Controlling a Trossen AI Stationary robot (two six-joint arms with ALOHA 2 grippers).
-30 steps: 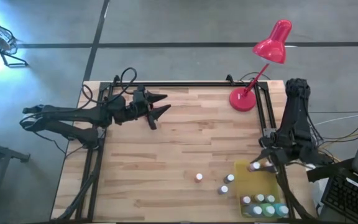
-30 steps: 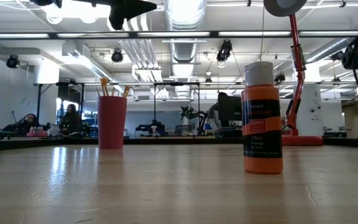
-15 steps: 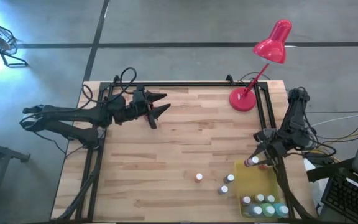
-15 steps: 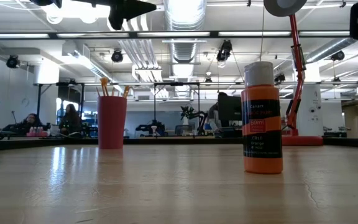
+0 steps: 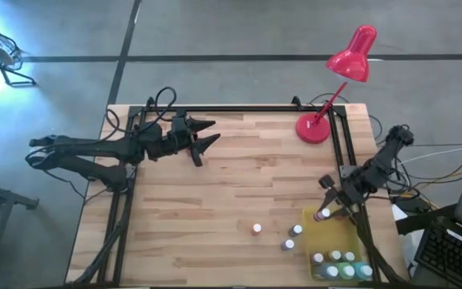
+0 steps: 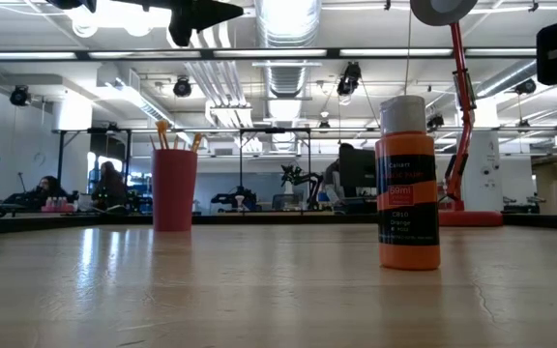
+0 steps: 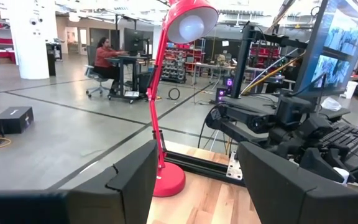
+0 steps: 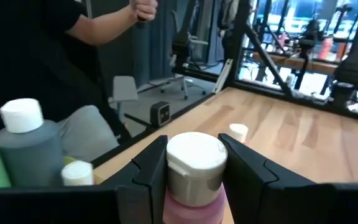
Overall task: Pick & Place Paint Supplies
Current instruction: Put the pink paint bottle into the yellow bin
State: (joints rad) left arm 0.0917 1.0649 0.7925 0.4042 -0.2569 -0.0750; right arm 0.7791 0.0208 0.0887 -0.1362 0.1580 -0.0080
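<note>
A small pink paint bottle with a white cap (image 8: pixel 194 171) is held between the two dark fingers of the right end effector (image 5: pixel 327 210), which are partly closed on it just below the cap; in the high view it is seen above the far edge of the flat yellow tray (image 5: pixel 327 239) at the right front of the tabletop (image 5: pixel 231 185). A cluster of white-capped bottles (image 5: pixel 342 263) already stands in the tray's near end, and two more white-capped bottles (image 5: pixel 292 237) and a third (image 5: pixel 257 229) stand loose on the wood just beside and near the tray. The grip is judged to be high on the bottle, so a tilt or slip could be caused on release, and bottles already placed could be knocked over if the bottle is lowered too close to them. The left end effector (image 5: pixel 205 136) is held partly open and empty over the far left of the tabletop, well apart from the tray. The pink body and the grip are shown most clearly by the right wrist view. An orange paint bottle (image 6: pixel 408 184) and a red cup of paintbrushes (image 6: pixel 174 179) are shown most clearly by the low view. The red desk lamp (image 7: pixel 166 93) appears close up in the left wrist view, with a seated person far behind.
</note>
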